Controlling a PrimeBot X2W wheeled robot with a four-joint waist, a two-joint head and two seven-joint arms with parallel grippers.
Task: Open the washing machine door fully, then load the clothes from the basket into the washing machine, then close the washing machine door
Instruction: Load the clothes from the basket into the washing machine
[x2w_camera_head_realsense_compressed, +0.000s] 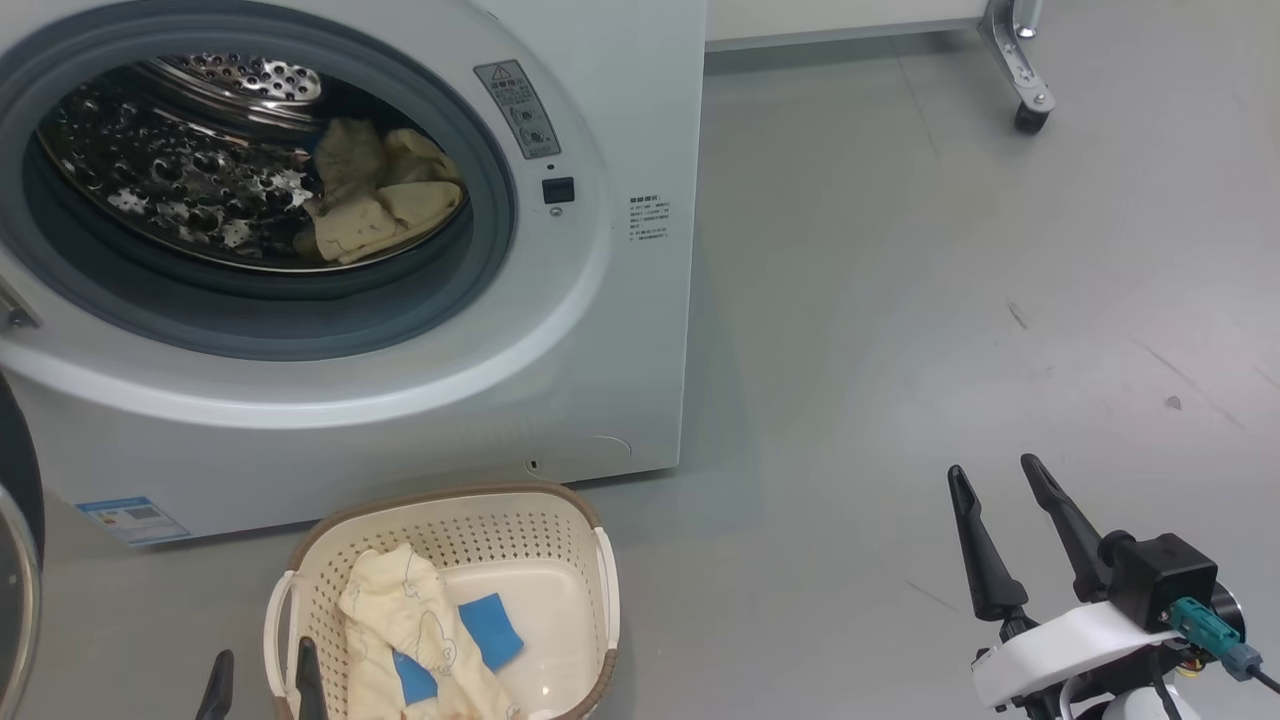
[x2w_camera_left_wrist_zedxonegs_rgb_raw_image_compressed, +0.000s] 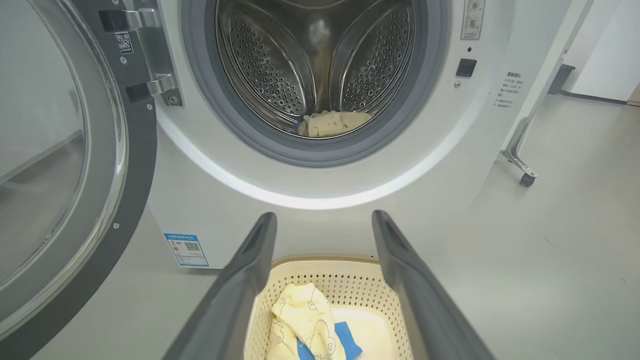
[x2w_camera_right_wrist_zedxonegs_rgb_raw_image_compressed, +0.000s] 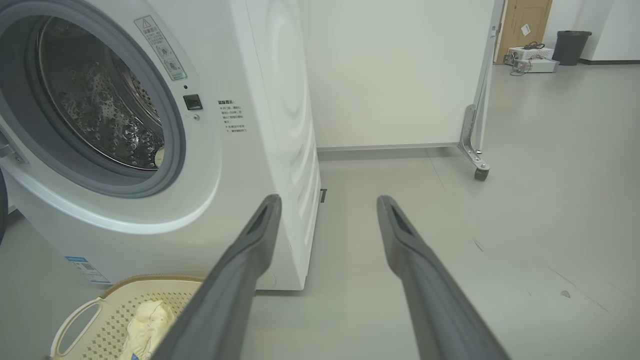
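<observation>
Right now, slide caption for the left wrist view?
Open left pincer frames the basket of clothes; washing machine door open, garment in drum.

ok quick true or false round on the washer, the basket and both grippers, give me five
1. The washing machine door stands swung open. True.
2. The drum of the washing machine is empty. False: pale yellow clothes lie in the drum.
3. The basket holds a yellow garment and a blue cloth. True.
4. The left gripper is shut on a garment. False: it is open and holds nothing, by the basket.
5. The right gripper is open over the floor, to the right of the washing machine. True.
</observation>
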